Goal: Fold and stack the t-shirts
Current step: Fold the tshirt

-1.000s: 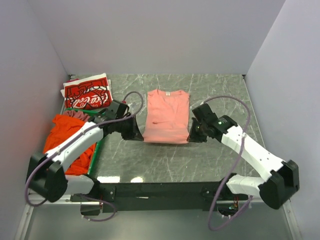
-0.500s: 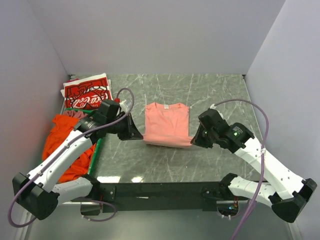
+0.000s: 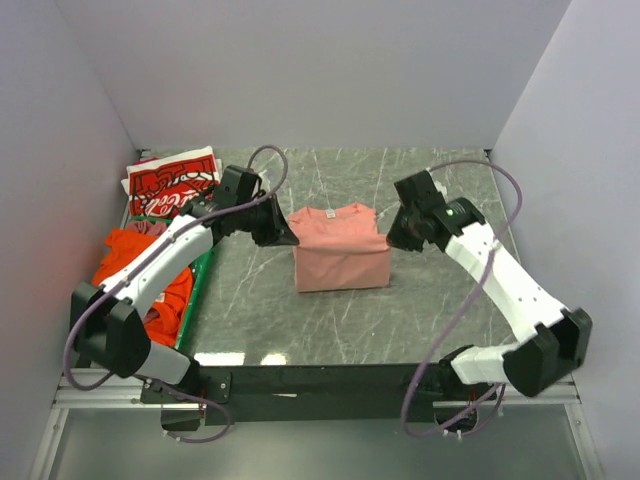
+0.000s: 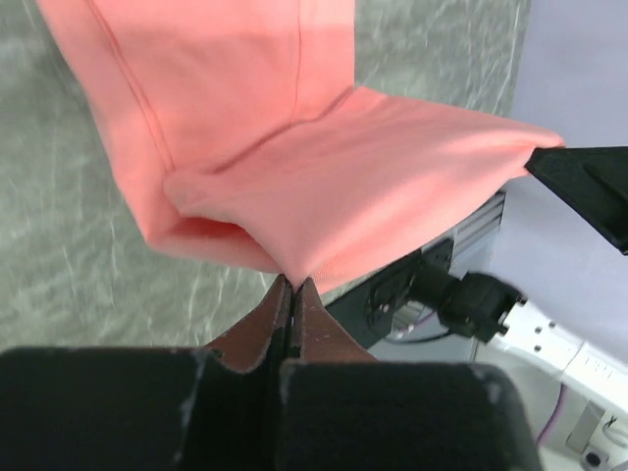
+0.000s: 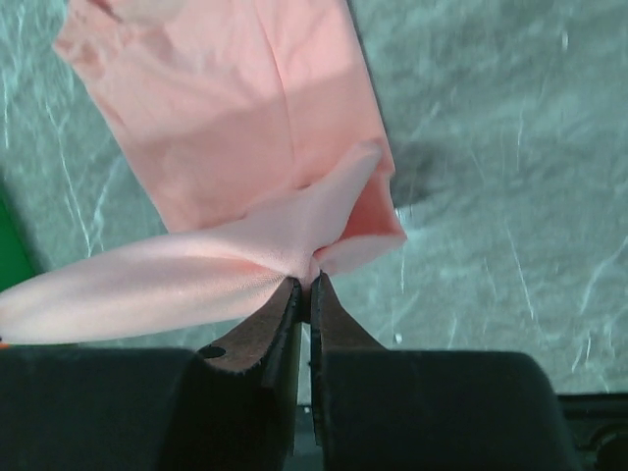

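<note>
Marble table (image 3: 430,300), red Coca-Cola tee (image 3: 172,187) far left

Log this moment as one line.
left gripper: shut on pink t-shirt | right gripper: shut on pink t-shirt | fold: doubled over, edge not released

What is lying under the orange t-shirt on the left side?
The orange t-shirt lies in a green crate; its rim shows alongside. A mauve t-shirt peeks out at the far edge. Anything deeper is covered.
</note>
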